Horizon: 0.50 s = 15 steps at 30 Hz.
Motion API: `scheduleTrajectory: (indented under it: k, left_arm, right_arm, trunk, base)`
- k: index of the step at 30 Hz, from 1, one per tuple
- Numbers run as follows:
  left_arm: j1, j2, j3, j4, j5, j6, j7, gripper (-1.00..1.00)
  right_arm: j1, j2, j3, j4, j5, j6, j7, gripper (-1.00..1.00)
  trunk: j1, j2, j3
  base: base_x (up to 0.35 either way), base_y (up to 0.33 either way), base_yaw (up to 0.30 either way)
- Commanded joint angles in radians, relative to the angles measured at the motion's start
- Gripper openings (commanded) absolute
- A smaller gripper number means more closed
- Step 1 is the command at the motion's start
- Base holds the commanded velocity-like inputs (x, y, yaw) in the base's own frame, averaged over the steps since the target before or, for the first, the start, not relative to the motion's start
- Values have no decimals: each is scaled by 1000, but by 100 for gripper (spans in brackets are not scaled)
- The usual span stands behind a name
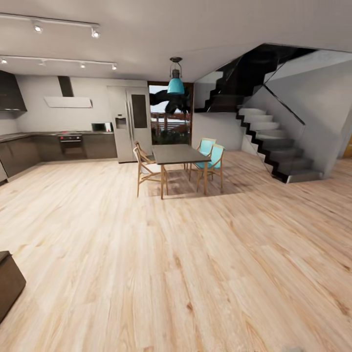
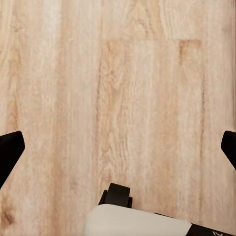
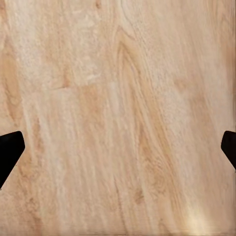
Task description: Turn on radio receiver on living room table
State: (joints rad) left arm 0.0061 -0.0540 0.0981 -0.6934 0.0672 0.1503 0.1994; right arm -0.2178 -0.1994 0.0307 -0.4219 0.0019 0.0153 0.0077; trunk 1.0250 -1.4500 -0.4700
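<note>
Kitchen-dining area ahead, dining table far | left gripper and right gripper wide open, empty, pointing at wood floor | guessing we're just in transit

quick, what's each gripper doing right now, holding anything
Left gripper: open, fingers spread wide, nothing between them, over the wood floor.
Right gripper: open, holding nothing, also over floor.

wood floor, dining table, staircase
</note>
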Motion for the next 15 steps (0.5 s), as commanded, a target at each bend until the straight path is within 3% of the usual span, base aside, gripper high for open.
scheduleTrajectory:
  k: [1,15]
  left_arm:
    - [0,0,0,0,0,0,0,100]
    - [0,0,0,0,-1,0,0,100]
  right_arm:
    - [0,0,0,0,0,0,0,100]
    - [0,0,2,2,1,0,1,100]
  trunk:
    - [0,0,0]
    - [0,0,0]
  base:
    - [0,0,-278]
    - [0,0,-278]
